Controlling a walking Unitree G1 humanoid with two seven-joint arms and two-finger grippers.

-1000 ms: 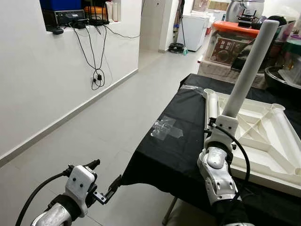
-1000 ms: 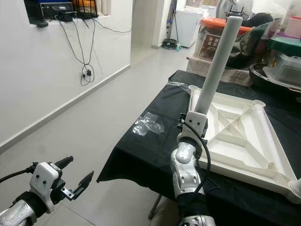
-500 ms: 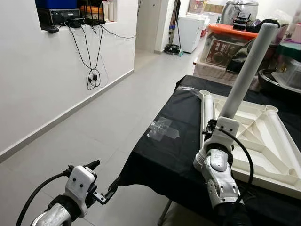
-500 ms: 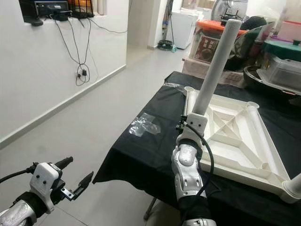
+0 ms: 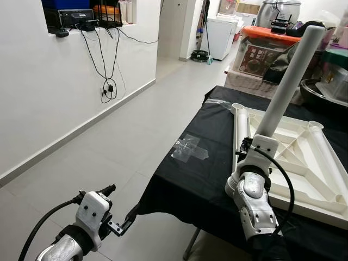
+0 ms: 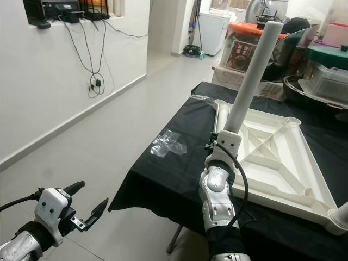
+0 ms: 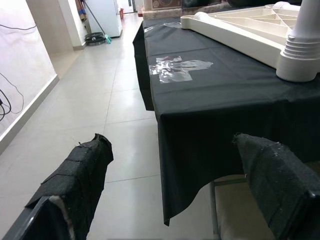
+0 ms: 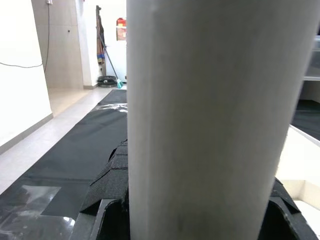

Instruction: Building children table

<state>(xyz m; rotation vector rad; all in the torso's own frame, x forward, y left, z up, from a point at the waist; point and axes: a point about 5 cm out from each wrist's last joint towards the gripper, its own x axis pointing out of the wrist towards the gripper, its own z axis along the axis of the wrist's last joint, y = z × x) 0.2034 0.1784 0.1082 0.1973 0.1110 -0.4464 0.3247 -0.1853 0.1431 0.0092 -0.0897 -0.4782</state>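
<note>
White plastic makes up both pieces of the job: an upturned table top lying flat on the black-draped counter, and a long round table leg clamped in the right gripper. In the right wrist view the leg runs straight out between the two black fingers, which press against its sides. Its long axis tilts up and away to the robot's right, with the free end high above the far part of the top.

The relation that matters next, as I judge it, is where the leg stands against the round corner sockets. The nearest open one sits at the top's far left corner, just beyond and slightly left of the right gripper; another is at the far right corner. The leg already stands in the socket at the top's near left corner. Its lower end is seen there in the left wrist view.

The left gripper hangs low, off the counter's near left edge over the tiled floor, fingers spread wide and holding nothing. The right arm is clearly the nearer one.

A crumpled clear plastic wrapper lies on the cloth left of the top. A box beyond carries printing too small to read.
</note>
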